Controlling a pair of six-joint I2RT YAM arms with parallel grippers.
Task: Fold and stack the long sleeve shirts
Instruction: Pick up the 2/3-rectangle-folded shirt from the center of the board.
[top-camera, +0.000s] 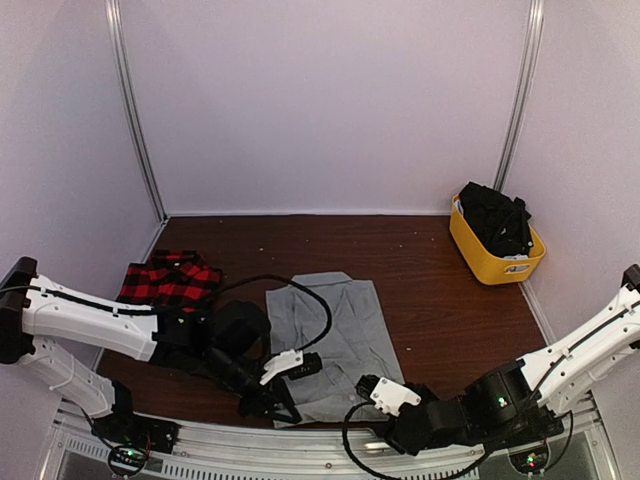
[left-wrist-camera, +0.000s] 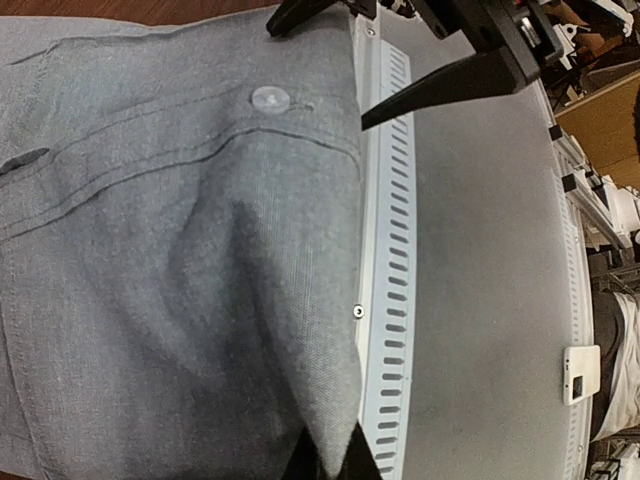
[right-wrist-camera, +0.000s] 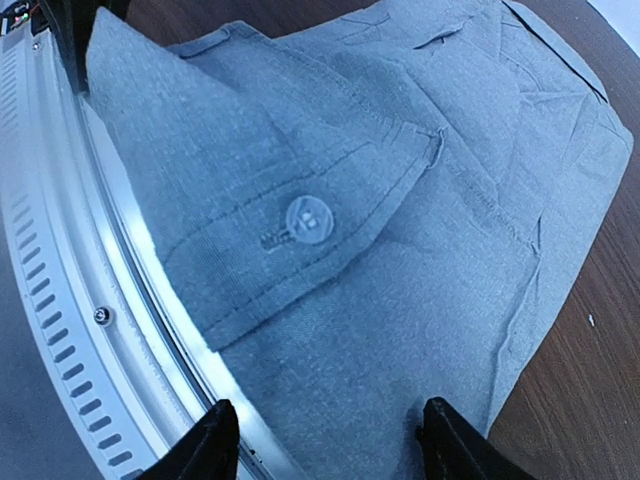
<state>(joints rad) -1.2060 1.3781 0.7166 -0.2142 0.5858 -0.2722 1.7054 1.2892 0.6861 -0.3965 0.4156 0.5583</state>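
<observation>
The grey shirt (top-camera: 335, 330) lies centre, long axis running 6 to 12 o'clock. The left gripper (left-wrist-camera: 330, 462) is clenched on its 7 o'clock hem corner; the right gripper (right-wrist-camera: 325, 445), spread and empty, hovers over the 5 o'clock corner. The plaid shirt (top-camera: 170, 280) sits at 10 o'clock

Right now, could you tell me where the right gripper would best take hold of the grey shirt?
Probably the near edge of the grey shirt beside the buttoned cuff, from the near side: it lies over the rail, the open right gripper straddles it, and elsewhere the cloth lies flat.
</observation>
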